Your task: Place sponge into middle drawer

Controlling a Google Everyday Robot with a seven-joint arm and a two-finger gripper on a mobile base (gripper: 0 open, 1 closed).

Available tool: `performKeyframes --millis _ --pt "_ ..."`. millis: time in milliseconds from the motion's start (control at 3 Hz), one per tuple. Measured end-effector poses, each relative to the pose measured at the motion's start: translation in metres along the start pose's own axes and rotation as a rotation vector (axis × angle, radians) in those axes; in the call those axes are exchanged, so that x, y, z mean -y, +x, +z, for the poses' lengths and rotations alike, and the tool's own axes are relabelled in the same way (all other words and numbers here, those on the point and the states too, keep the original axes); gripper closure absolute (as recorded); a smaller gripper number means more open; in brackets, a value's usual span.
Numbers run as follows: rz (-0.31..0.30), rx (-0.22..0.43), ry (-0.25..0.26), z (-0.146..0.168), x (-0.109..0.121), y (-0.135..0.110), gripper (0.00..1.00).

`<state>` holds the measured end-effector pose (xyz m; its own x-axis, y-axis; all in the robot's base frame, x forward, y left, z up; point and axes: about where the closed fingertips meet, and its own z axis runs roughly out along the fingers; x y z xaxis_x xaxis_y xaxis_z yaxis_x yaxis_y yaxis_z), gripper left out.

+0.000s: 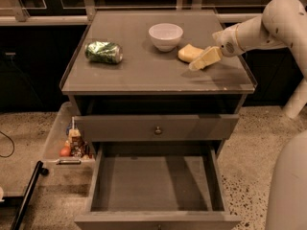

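Note:
The pale-yellow sponge point(187, 53) lies on the cabinet top point(144, 71), right of centre, just in front of the white bowl. My gripper point(205, 59) is at the end of the white arm that reaches in from the right. It hangs low over the top, right beside the sponge's right end and touching or almost touching it. The middle drawer point(153, 183) is pulled out wide below, with a bare dark bottom and nothing in it.
A white bowl point(165, 35) stands at the back centre of the top. A green can point(103, 52) lies on its side at the left. The drawer above point(158, 130) is closed, with a brass knob. A clear bin of items point(72, 143) stands on the floor at the left.

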<state>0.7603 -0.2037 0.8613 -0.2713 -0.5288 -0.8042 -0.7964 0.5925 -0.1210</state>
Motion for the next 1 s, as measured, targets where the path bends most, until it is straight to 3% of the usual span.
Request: performKeyframes --millis 333,667,1000 --pt "-0.011 -0.052 -0.005 0.0168 -0.0001 0.0074 0.0" --pt "-0.012 -0.053 -0.005 0.0171 -0.0001 0.0075 0.0" --pt "-0.012 -0.053 -0.005 0.0171 -0.0002 0.0075 0.19"
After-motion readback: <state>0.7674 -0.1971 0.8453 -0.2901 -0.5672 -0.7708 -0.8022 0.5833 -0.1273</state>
